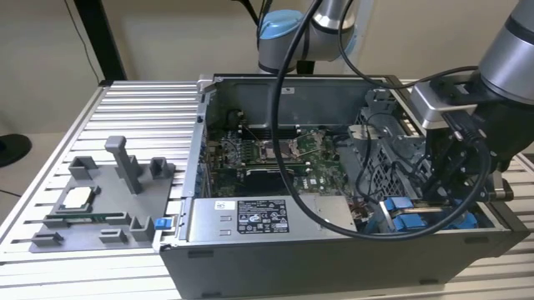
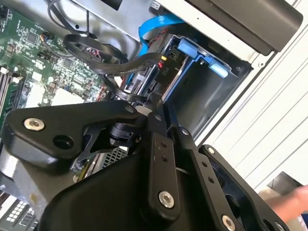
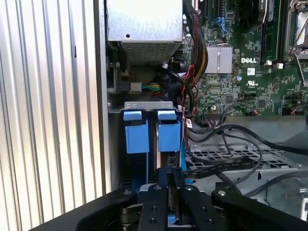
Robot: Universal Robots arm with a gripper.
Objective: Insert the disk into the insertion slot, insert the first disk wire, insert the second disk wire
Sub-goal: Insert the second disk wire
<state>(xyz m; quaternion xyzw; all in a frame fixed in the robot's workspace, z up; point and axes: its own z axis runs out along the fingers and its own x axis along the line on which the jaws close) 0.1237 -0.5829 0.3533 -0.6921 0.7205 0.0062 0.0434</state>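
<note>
**Gripper low over the drive bay at the case corner**

The disk (image 3: 166,161) sits down inside the insertion slot (image 3: 144,108), its blue carrier frame showing as two blue tabs side by side in the first wrist view, just beside the case's outer wall. In the second wrist view the same bay appears as a grey-walled pocket with blue fittings (image 2: 199,55) at its rim and a blue flat cable (image 2: 154,24) curving over it.

The gripper (image 3: 174,185) hangs straight over the bay, its black fingers (image 3: 178,180) drawn close together with only a thin gap between them; whether they pinch anything there I cannot tell. In the exterior view the gripper (image 1: 451,187) is low at the case corner on the exterior view's right, with black cables looping around it.

A black flat wire (image 3: 226,163) runs from the bay area across the perforated metal cage (image 3: 240,154). Beyond the bay lie the grey power-supply box (image 1: 259,215) and the green motherboard (image 1: 267,156). The open computer case (image 1: 334,262) rests on a ribbed metal table (image 1: 142,106), where a grey fixture tray (image 1: 100,200) with upright pegs stands close beside the case on the exterior view's left.
</note>
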